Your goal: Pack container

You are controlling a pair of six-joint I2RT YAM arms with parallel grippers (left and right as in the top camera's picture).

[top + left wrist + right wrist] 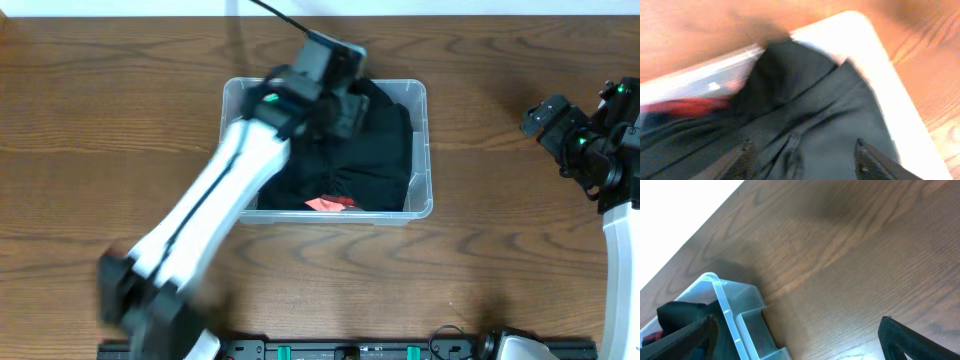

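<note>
No legible txt, labels or nos. anywhere; left wrist view prob. too blurred.

The wood-grain desk (pixel 110 150) is brown; a black rail (pixel 350 351) runs along its near edge. A black cloth (pixel 385 150) lies bunched; a red scrap (pixel 330 203) shows at its near side.

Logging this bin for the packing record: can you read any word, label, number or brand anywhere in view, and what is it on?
None: no text can be read in any view.
Container: no lettering shows; the black cloth lies over its base.
Red patch in the container: no print can be made out.
Left wrist view: too blurred to show any text.
</note>
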